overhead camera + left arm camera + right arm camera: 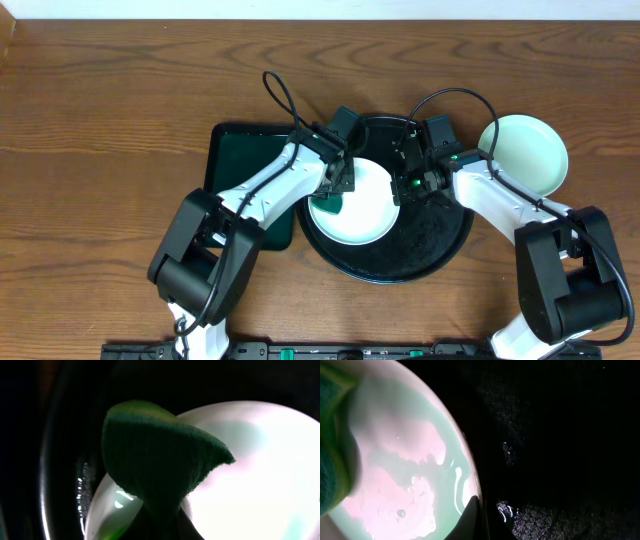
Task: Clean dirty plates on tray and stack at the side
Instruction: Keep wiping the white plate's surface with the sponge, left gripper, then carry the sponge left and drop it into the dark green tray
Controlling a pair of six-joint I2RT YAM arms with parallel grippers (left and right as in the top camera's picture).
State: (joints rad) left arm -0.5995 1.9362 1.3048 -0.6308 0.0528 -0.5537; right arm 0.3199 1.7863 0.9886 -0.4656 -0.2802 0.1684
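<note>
Plate [368, 208] rim betw. R jaws; sponge [160, 460] in L jaws.

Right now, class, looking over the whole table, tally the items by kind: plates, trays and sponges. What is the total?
Plates: 2 (centre plate, right plate)
Trays: 2 (black round tray, green rectangular tray)
Sponges: 1 (green sponge)
Total: 5
</note>
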